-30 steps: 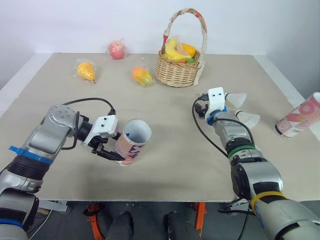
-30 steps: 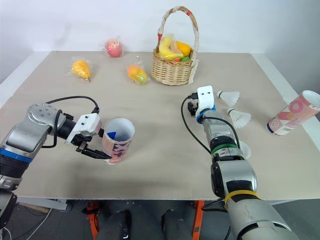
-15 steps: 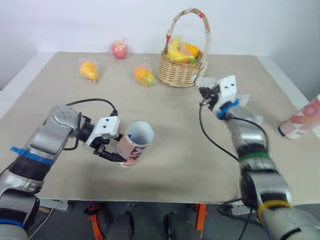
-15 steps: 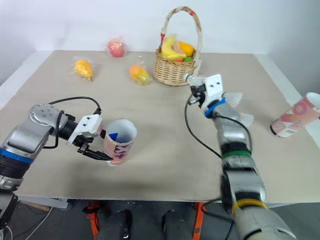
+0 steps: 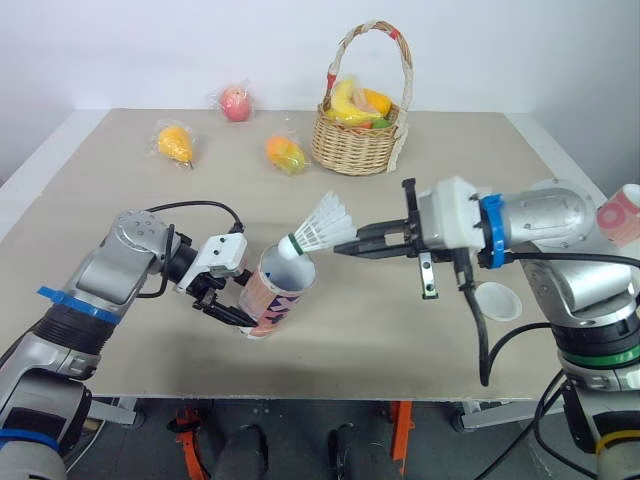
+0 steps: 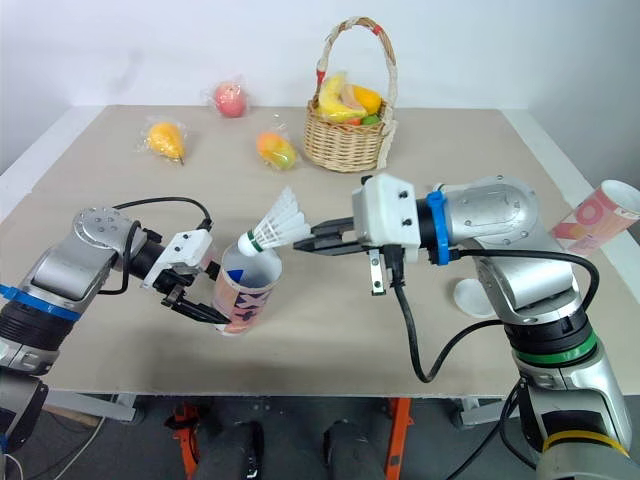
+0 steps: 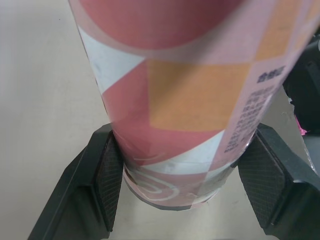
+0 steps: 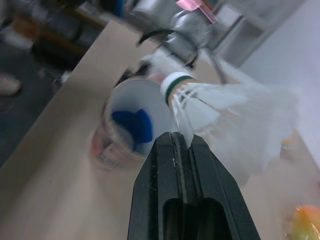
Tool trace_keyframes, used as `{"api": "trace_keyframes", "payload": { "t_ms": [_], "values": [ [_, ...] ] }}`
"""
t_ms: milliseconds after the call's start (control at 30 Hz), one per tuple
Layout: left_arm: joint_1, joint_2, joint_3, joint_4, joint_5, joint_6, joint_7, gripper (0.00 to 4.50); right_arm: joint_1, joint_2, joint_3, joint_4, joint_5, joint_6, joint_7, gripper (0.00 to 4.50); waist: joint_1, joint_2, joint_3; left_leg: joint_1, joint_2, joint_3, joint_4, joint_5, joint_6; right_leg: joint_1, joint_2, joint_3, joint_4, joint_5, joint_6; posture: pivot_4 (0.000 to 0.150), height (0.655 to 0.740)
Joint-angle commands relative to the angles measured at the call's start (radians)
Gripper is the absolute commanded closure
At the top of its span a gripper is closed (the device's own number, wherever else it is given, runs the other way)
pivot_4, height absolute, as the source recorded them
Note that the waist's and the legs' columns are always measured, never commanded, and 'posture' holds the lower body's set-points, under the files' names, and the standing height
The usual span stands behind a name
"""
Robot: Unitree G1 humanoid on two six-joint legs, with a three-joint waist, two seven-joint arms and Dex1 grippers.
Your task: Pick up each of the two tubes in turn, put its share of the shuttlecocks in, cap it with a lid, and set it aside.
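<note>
We see the left gripper [image 7: 183, 192] clamped on the lower end of the tube [image 5: 275, 295], a pad pressed on each side. The tube tilts, open mouth up, over the table [image 5: 120, 210]. The right gripper [image 5: 341, 248] pinches a shuttlecock [image 5: 318, 228] by its feathers, cork end just over the tube's mouth. The second tube [image 6: 600, 215] stands at the table's right edge. A white lid [image 5: 497, 300] sits beside the right arm.

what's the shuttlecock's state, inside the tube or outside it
Outside. The shuttlecock, pinched by the right gripper, has its cork tip just at the open rim of the tube, with all its feathers clear of the mouth.
</note>
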Motion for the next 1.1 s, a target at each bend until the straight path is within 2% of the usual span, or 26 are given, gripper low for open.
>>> {"api": "trace_keyframes", "payload": {
  "t_ms": [33,233,367,400,500,600,700,867,900,1000,1100],
  "values": [
    [-0.020,0.003,0.005,0.001,0.003,-0.014,-0.005,1.33,-0.028,-0.019,0.054,0.008,-0.117,-0.094,0.039,4.44,0.000,0.000,0.000,-0.001,0.000,0.000,0.000,0.000,0.000,-0.001,0.000,0.000,0.000,-0.001,0.001,0.150,0.7400],
    [-0.021,0.003,0.004,0.002,0.003,-0.012,-0.006,1.33,-0.063,0.019,0.095,0.043,-0.174,-0.123,0.045,4.44,0.001,0.000,0.000,-0.003,-0.001,-0.001,0.000,0.000,0.000,-0.002,0.000,0.000,0.000,-0.001,0.001,0.150,0.7400],
    [-0.016,-0.001,0.006,-0.003,0.001,-0.008,-0.005,1.33,-0.062,0.023,0.048,0.035,-0.110,-0.068,0.059,3.20,0.001,0.000,0.000,-0.003,-0.001,-0.001,0.000,0.000,0.000,-0.002,0.000,0.000,0.000,-0.001,0.001,0.150,0.7400],
    [-0.014,-0.002,0.007,-0.007,-0.002,-0.004,-0.005,1.33,-0.044,0.010,0.010,0.000,-0.023,-0.005,0.074,2.65,0.001,0.000,0.000,-0.003,-0.001,-0.001,0.000,0.000,0.000,-0.002,0.000,0.000,0.000,-0.001,0.001,0.150,0.7400],
    [-0.010,-0.006,0.010,-0.016,-0.009,0.004,-0.004,1.33,0.007,-0.015,-0.085,-0.037,0.125,0.119,0.064,2.65,0.003,0.000,0.000,-0.003,-0.001,-0.002,0.000,0.000,0.000,-0.001,-0.001,0.000,0.000,0.001,-0.003,0.150,0.7400],
    [-0.004,-0.007,0.011,-0.027,-0.012,0.011,-0.002,1.33,0.068,-0.014,-0.215,0.011,0.191,0.186,-0.028,2.65,0.003,0.000,0.000,-0.003,-0.002,-0.002,0.000,0.000,0.000,-0.001,-0.002,-0.001,0.000,0.001,-0.003,0.150,0.7400],
    [-0.001,-0.007,0.012,-0.032,-0.015,0.015,-0.002,1.33,0.145,0.000,-0.350,0.110,0.157,0.195,-0.182,2.65,0.004,-0.001,0.000,-0.003,-0.003,-0.002,0.000,0.000,0.000,-0.001,-0.002,-0.001,0.000,0.001,-0.002,0.150,0.7400],
    [0.008,-0.003,0.016,-0.041,-0.018,0.018,-0.001,1.33,0.252,0.001,-0.494,0.302,-0.026,0.115,-0.487,2.65,0.007,-0.001,0.000,-0.003,-0.004,-0.002,0.001,0.000,0.000,0.000,-0.003,0.000,0.000,0.001,-0.001,0.150,0.7400],
    [0.010,-0.002,0.016,-0.042,-0.018,0.018,-0.001,1.33,0.275,0.008,-0.544,0.322,-0.023,0.129,-0.539,2.65,0.007,-0.001,0.000,-0.003,-0.004,-0.002,0.000,0.000,0.000,0.000,-0.003,0.000,0.000,0.001,-0.001,0.150,0.7400],
    [0.010,-0.004,0.016,-0.044,-0.020,0.019,0.000,1.33,0.352,0.017,-0.627,0.346,-0.032,0.123,-0.618,2.65,0.008,0.000,0.000,-0.003,-0.005,-0.001,-0.001,0.000,0.000,-0.001,-0.003,0.001,0.000,0.001,-0.002,0.150,0.7400],
    [0.010,-0.009,0.014,-0.041,-0.020,0.017,0.004,1.33,0.428,0.015,-0.652,0.339,-0.024,0.136,-0.627,2.65,0.008,0.000,-0.001,-0.002,-0.005,-0.002,-0.002,0.000,0.000,0.000,-0.003,0.000,0.000,0.001,-0.002,0.150,0.7400]
  ]
}}
